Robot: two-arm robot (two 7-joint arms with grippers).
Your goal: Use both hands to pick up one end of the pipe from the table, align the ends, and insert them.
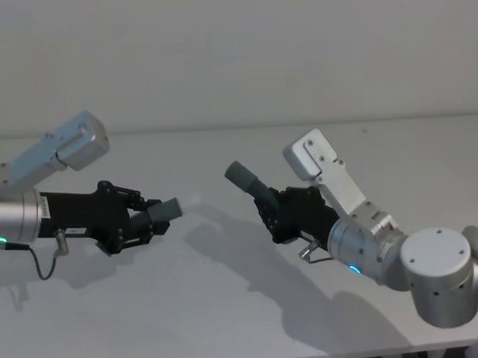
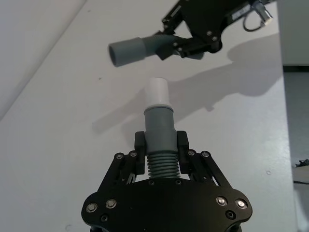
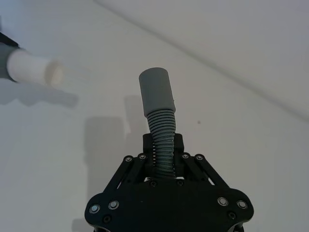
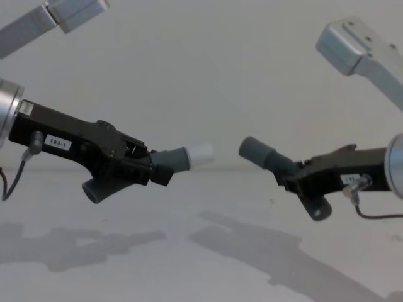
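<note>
While both pieces of the pipe hang in the air above the table [image 1: 228, 321], we see each one clamped in a gripper. On the left, our left gripper [image 2: 161, 141] has its black jointed fingers [image 2: 140, 143] drawn in narrow around the left pipe piece [image 2: 161, 166], pinching it just where the ribbed hose meets a smooth grey sleeve [image 2: 159, 123]. From that sleeve a narrow white tip [image 2: 157, 92] sticks out, round and smooth, pointing right towards the other arm. On the right, our right gripper [image 3: 163, 145] is likewise closed tight on the ribbed, slightly bent stretch of the right pipe piece [image 3: 162, 130], whose wide grey cuff [image 3: 155, 89], smooth and round, points left and somewhat upward. White tip and wide grey cuff face one another near the middle of the scene, apart, with a clear gap between them, and they are not lined up. Soft shadows [image 1: 249, 257] of both arms lie on the matte white table below.
</note>
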